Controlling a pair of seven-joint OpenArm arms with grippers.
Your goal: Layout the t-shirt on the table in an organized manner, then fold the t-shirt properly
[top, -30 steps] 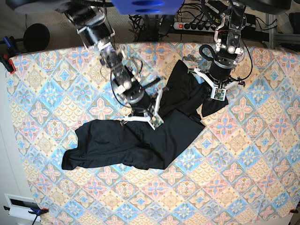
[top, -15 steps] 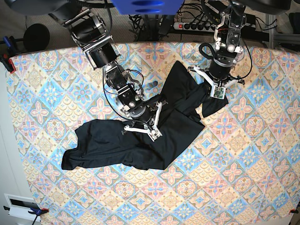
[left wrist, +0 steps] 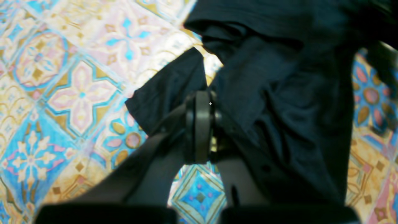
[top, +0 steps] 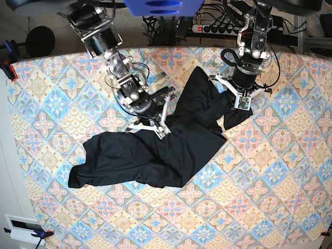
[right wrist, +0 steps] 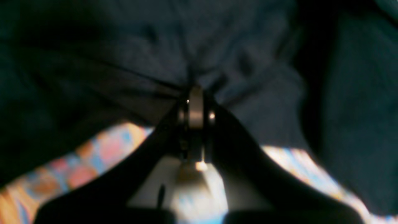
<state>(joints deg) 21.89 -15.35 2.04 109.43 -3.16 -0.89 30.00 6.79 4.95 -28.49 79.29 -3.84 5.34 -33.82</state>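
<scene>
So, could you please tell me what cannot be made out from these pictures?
- Right wrist view: the right claw is blurred and dark; the pinched part of the t-shirt is unidentifiable.
- Left wrist view: the left claw covers its own contact with the cloth.
- Base view: the table is cut off at the frame's bottom; bunched folds hide the shirt's collar.

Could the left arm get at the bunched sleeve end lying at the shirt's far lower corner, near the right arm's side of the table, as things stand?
Probably not. The left hand is shut on the t-shirt at the opposite end, and that sleeve end lies across the whole garment, past the right hand.
</scene>
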